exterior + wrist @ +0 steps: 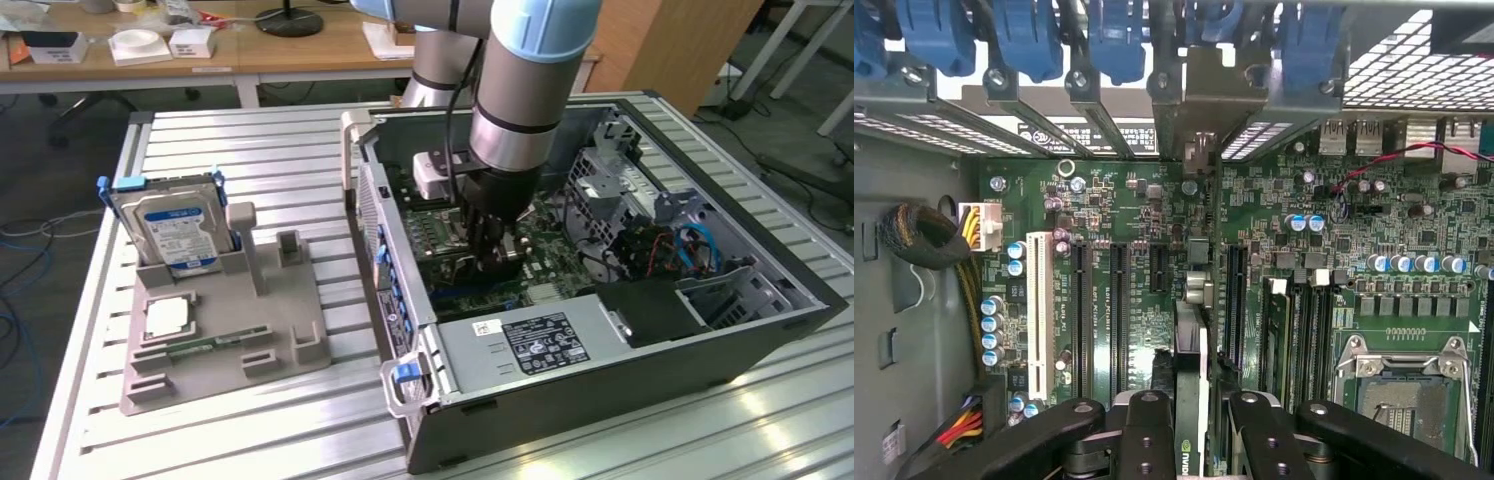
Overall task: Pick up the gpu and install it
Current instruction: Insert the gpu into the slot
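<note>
Covering the foreground is a ribbed metal table (254, 150), with wooden desks (200, 55) along the back of the room and a blue cable trailing over the floor at the exterior view's left. Two things stand on the table: a grey parts holder (227, 340) and an open computer case (747, 330) lying on its side. The holder carries one silver hard drive (176, 228) with a blue label, upright in its slot, one narrow green memory stick (200, 348) lying flat, and one square chip (166, 317) in a recess. One robot arm (527, 90) reaches straight down into the case, and its gripper (1191, 400) is clenched on the gpu (1190, 350), which the wrist view shows edge-on, held upright between the black fingers (1149, 435) just above the green motherboard (1374, 230). The card sits in line with the long black expansion slots, one slot (1235, 300) close beside it and two more plus one white slot (1038, 315) farther off. Whether its edge is already touching a slot I cannot tell. Several blue retaining clips (1024, 35) line the rear wall of the case. The power supply (534, 345) fills the near corner, and drive bays (727, 290) with blue cables occupy the exterior view's right, leaving the arm a narrow well over the board. The table beyond the case and holder is bare slats out to its raised rim.
</note>
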